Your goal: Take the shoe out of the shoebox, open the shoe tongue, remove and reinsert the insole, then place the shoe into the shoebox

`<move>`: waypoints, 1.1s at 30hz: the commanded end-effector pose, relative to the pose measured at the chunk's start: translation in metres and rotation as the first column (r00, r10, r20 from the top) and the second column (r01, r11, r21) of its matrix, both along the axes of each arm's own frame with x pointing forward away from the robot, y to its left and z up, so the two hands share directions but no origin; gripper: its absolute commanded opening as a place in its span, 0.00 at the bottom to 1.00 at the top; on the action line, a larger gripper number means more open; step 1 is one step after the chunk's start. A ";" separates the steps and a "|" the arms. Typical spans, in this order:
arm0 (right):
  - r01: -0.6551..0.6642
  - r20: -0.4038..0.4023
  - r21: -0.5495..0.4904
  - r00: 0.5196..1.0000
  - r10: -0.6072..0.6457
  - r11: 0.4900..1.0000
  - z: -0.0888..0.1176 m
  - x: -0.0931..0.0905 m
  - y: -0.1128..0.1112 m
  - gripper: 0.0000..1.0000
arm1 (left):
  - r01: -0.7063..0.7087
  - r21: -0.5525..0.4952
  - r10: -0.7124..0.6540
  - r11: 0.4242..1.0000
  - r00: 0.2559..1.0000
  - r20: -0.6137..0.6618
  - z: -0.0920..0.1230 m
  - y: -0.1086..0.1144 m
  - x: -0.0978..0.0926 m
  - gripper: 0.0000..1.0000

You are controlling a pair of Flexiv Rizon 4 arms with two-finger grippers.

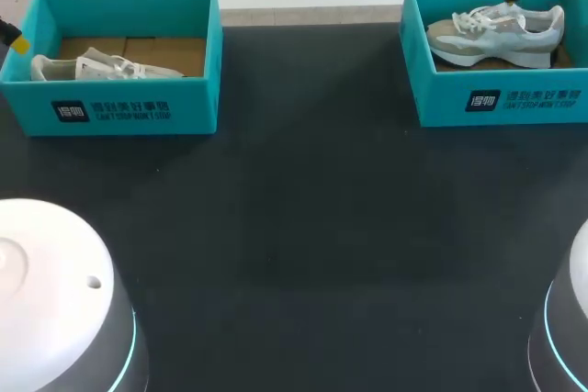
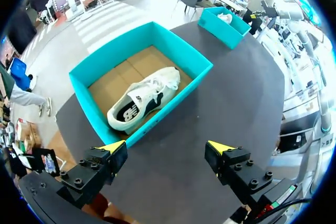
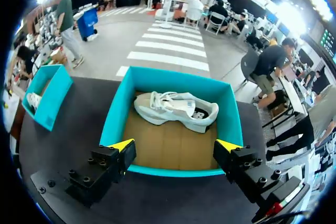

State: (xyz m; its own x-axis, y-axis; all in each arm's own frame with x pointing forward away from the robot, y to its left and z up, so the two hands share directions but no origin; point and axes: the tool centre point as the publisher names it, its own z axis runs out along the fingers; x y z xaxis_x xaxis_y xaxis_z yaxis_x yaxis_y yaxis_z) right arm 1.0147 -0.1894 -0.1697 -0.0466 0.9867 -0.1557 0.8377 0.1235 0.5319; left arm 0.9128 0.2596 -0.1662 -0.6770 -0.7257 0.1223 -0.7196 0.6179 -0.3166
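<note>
On the dark table (image 1: 294, 227) stand 2 teal boxes, well apart, each with 1 pale shoe lying lengthwise along its box's long axis. The left shoe (image 2: 142, 100) in the left shoebox (image 2: 184, 56) and the right shoe (image 3: 176, 109) in the right shoebox (image 3: 114, 116) both point their toes toward the table's middle — heels outward. The left tool (image 2: 167, 150) hangs over the table just outside its box and the right tool (image 3: 176, 148) above its box's near wall — both spread wide, gripping nothing.

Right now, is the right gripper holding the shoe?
No, the right gripper is open and empty, and the shoe lies on the floor of the shoebox ahead of it.
</note>
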 end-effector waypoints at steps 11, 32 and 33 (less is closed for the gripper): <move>0.247 -0.266 0.012 0.935 -0.235 0.969 -0.045 0.103 -0.045 1.00 | 0.001 0.002 -0.001 1.000 1.000 0.000 0.000 0.000 -0.001 1.00; 0.350 -0.421 -0.067 0.839 -0.344 0.935 -0.114 0.134 -0.118 1.00 | 0.001 0.002 -0.001 1.000 1.000 0.000 0.000 0.000 -0.001 1.00; 0.350 -0.422 -0.066 0.839 -0.344 0.934 -0.117 0.137 -0.121 1.00 | 0.001 0.002 -0.001 1.000 1.000 0.000 0.000 0.000 -0.001 1.00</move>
State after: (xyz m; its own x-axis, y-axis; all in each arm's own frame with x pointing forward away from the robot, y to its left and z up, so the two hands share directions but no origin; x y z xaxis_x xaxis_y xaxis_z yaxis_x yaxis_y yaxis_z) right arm 1.1397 -0.3050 -0.2772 0.2423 0.9509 -0.1924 0.9621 -0.2098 0.1745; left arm 0.9129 0.2596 -0.1661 -0.6770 -0.7258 0.1222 -0.7196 0.6180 -0.3166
